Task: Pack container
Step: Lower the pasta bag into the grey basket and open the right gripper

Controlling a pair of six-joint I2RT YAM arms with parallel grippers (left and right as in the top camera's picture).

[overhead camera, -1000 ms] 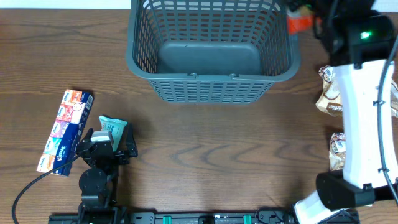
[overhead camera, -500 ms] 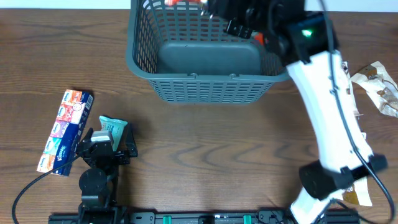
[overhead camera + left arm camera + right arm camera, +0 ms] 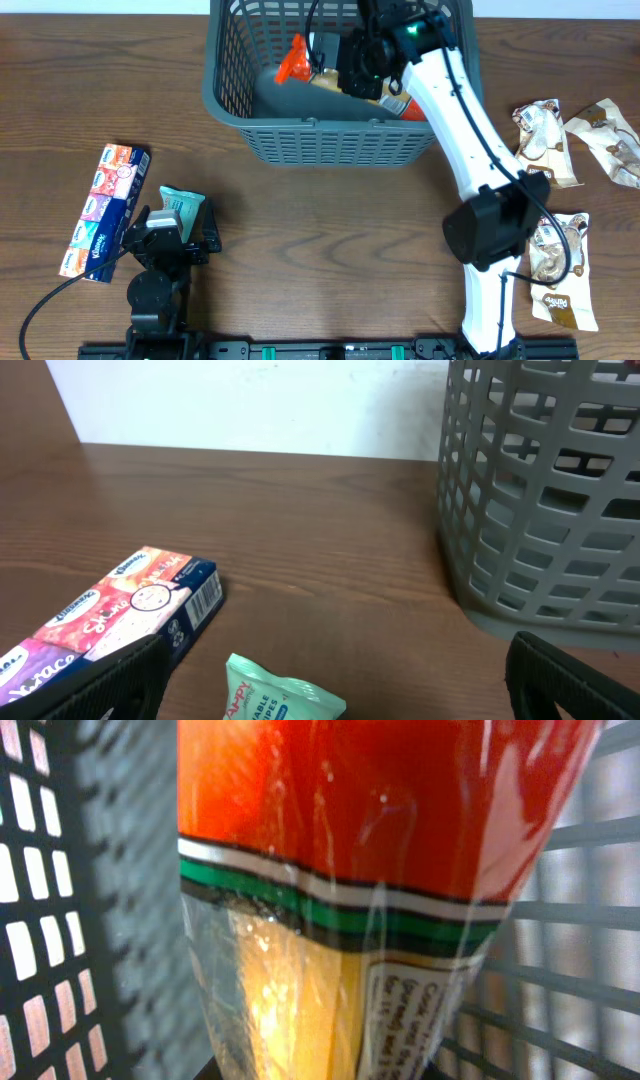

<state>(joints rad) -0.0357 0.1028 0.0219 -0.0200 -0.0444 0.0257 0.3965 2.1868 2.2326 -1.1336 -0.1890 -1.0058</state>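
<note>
Right jaws clamped on the pack point(image 3: 340, 870), basket point(image 3: 340, 140) walls all around: sink lower before letting go; left jaws wide apart.

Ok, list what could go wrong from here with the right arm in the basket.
1. The right gripper, shut on the orange snack pack, sits inside the container; lifting out could catch the rim and drag it.
2. The pack hangs close to the lattice walls; a corner might snag a slot on release.
</note>
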